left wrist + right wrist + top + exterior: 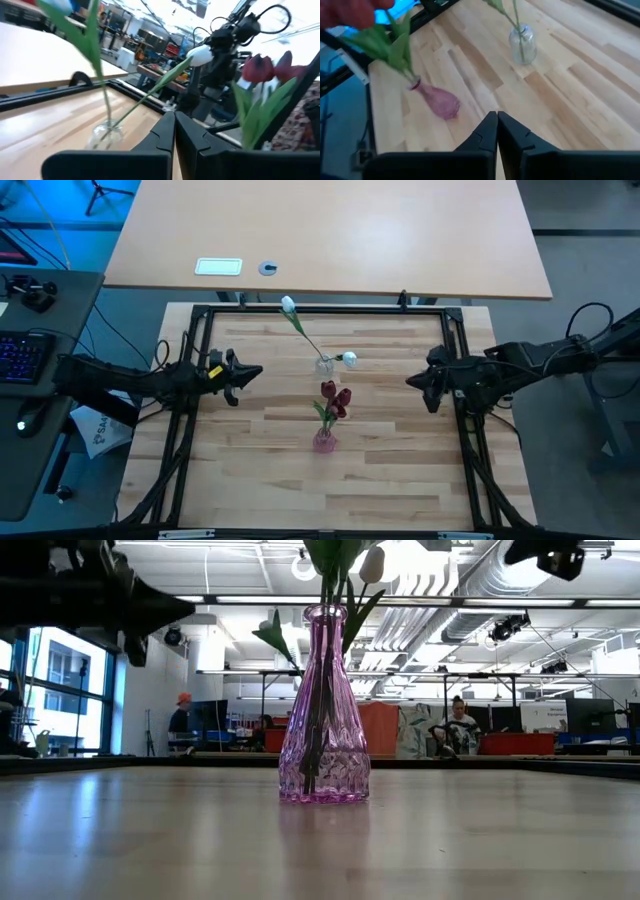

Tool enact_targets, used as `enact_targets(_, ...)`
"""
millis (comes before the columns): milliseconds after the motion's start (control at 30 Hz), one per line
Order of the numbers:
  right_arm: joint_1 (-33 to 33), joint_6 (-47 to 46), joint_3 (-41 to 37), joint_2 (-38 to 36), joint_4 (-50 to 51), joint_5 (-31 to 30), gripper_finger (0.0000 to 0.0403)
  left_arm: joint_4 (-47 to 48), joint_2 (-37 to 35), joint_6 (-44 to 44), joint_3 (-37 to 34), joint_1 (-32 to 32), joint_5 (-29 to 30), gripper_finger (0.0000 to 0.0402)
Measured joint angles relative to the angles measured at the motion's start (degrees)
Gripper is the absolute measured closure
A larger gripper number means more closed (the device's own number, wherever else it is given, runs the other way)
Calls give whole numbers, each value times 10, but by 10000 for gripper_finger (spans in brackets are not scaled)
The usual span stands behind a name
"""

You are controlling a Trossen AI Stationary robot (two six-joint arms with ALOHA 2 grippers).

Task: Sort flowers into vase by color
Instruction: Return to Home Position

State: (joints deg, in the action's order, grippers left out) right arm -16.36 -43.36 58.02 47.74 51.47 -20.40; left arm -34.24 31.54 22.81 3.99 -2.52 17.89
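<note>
A pink glass vase stands upright on the table's middle and holds the dark red tulips by their stems; the low view shows the vase close up. Behind it a clear glass vase holds two white tulips, one leaning toward the far edge, the other's head just right of the vase. My left gripper hovers shut at the table's left side, my right gripper shut at its right. Both touch nothing. The wrist views show each pair of fingers closed together.
A black metal frame runs around the wooden table top. Beyond the far edge stands a light desk with a white label and a small round disc. Bare wood lies between the vases and each gripper, and along the near side.
</note>
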Motion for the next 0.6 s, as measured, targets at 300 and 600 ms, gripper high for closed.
enact_targets(300,-85,-66,-19,-74,29,-49,402,49,-51,24,-33,7,13,401)
enact_targets(600,-173,-105,-164,-165,-86,-85,402,46,-56,25,-33,7,12,401)
